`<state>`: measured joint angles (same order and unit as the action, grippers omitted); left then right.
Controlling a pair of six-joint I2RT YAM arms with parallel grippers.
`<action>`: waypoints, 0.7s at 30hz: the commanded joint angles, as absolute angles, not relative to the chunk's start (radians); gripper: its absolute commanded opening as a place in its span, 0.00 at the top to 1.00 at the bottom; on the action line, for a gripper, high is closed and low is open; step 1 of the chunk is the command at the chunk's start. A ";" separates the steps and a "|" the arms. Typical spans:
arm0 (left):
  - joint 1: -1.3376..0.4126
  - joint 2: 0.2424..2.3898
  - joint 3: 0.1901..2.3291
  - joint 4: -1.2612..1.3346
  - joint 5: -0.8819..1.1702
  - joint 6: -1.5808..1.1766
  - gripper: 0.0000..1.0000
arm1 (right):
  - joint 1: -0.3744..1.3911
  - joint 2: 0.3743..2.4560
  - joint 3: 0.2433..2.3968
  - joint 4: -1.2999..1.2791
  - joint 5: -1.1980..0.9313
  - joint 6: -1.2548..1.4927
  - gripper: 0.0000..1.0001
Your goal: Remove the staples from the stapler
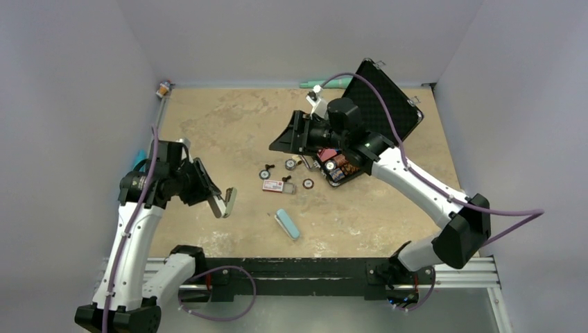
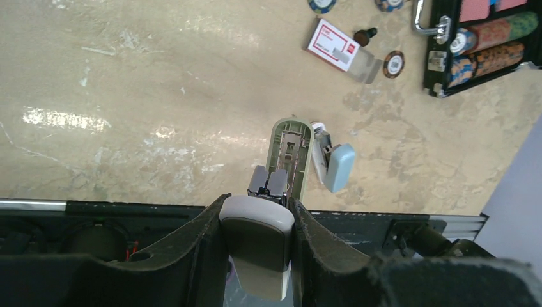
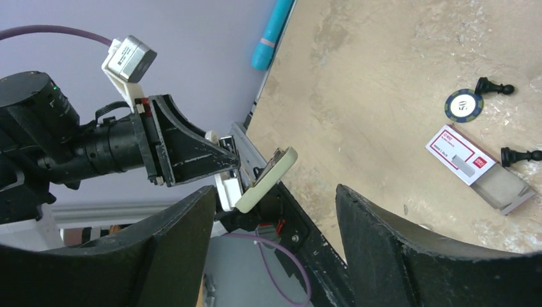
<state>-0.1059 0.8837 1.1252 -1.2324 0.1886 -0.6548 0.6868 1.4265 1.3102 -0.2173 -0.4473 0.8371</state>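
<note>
My left gripper (image 1: 220,201) is shut on the grey rear body of the stapler (image 2: 257,240), which it holds off the table near the front left. The stapler's pale green top (image 2: 291,153) is swung open and shows a metal channel inside. I cannot make out the staples in it. In the right wrist view the held stapler (image 3: 267,179) shows edge-on at the left gripper's tips. My right gripper (image 1: 283,139) hangs over the table's middle, pointing left. It (image 3: 275,220) is open with nothing between its fingers, well apart from the stapler.
A small light blue stapler (image 1: 288,223) lies on the table near the front. A red and white staple box (image 1: 274,186) lies mid-table with poker chips (image 1: 265,174) and dark chess pieces (image 3: 492,86) around it. An open black case (image 1: 385,97) of chips stands at the back right.
</note>
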 commanded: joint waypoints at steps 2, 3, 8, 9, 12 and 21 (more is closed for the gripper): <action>-0.101 0.941 1.088 -1.157 0.171 -0.571 1.00 | 0.728 1.524 1.379 -0.185 -0.475 0.811 0.37; -0.102 0.954 1.086 -1.143 0.174 -0.565 1.00 | 0.739 1.566 1.399 -0.180 -0.483 0.818 0.40; -0.103 1.009 1.083 -1.062 0.174 -0.538 1.00 | 0.799 1.742 1.520 -0.157 -0.539 0.878 0.57; -0.103 1.017 1.079 -1.041 0.171 -0.531 1.00 | 0.803 1.771 1.534 -0.133 -0.555 0.901 0.62; -0.103 1.041 1.047 -0.964 0.167 -0.518 1.00 | 0.805 1.834 1.528 -0.018 -0.617 1.007 0.72; -0.104 1.171 0.995 -0.840 0.154 -0.512 1.00 | 0.816 2.007 1.610 0.012 -0.631 1.123 0.94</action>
